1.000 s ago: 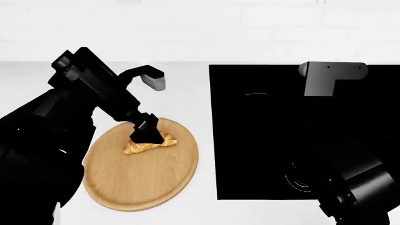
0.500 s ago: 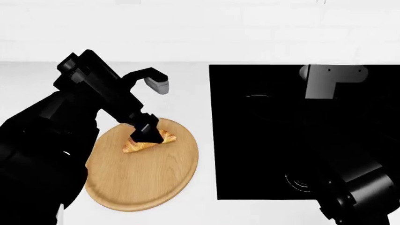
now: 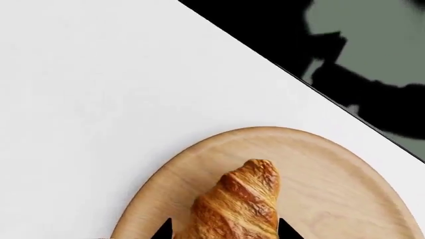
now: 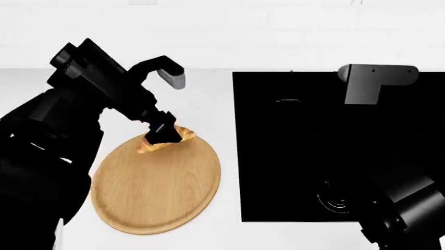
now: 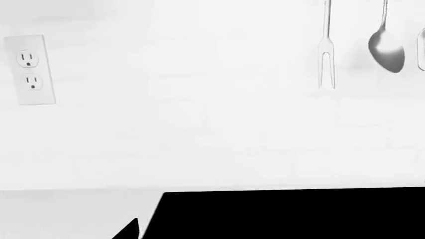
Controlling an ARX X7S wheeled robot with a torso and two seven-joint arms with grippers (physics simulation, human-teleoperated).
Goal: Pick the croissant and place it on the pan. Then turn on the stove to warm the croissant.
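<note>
The croissant [image 4: 165, 140] is golden-brown and ridged. My left gripper [image 4: 160, 134] is shut on it and holds it over the far edge of the round light-wood board [image 4: 156, 192]. In the left wrist view the croissant [image 3: 239, 201] sits between my two dark fingertips [image 3: 162, 231], with the board [image 3: 332, 194] beneath. The stove [image 4: 306, 156] is a glossy black cooktop at the right. The pan does not stand out against the black stove. My right arm [image 4: 375, 86] hangs over the stove. Only one right fingertip [image 5: 129, 230] shows in the right wrist view.
White counter [image 4: 201, 104] lies between the board and the stove. A dial mark [image 4: 334, 200] shows near the stove's front edge. On the white wall hang an outlet [image 5: 30, 69], a fork [image 5: 325, 50] and a spoon [image 5: 387, 42].
My left gripper has risen and moved away from me with the croissant, from the board's middle to above its far edge. The right arm has shifted slightly to the right.
</note>
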